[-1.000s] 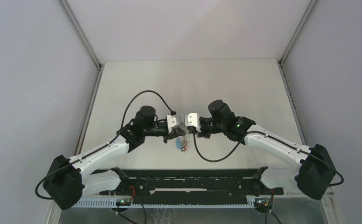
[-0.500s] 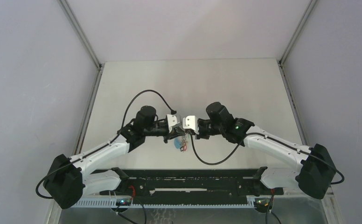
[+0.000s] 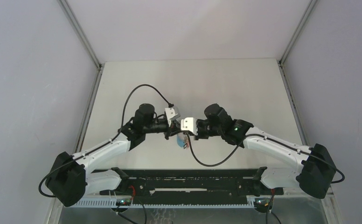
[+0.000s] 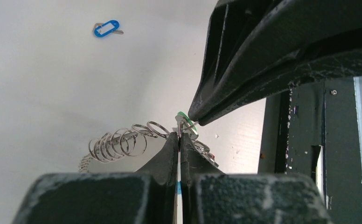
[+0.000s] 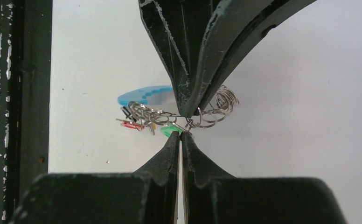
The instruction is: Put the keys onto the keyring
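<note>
keyring (image 3: 179, 141): hoop mostly hidden, top view | keys (image 5: 170, 130): bunched, count unclear

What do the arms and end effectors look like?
The left arm and right arm have white links, black joints and looping black cables. A small green light glows on the right one. The left end effector and right end effector have black, tapering, scuffed fingers.

the keyring (image 5: 147, 96) is between two pincers over the tabletop (image 3: 244, 88): left pincer (image 4: 179, 136) on its left, right pincer (image 5: 181, 135) on its right. the keys (image 5: 144, 125) bunch at its near side. a lone key (image 4: 107, 29) lies on the tabletop, well apart from the keyring.
</note>
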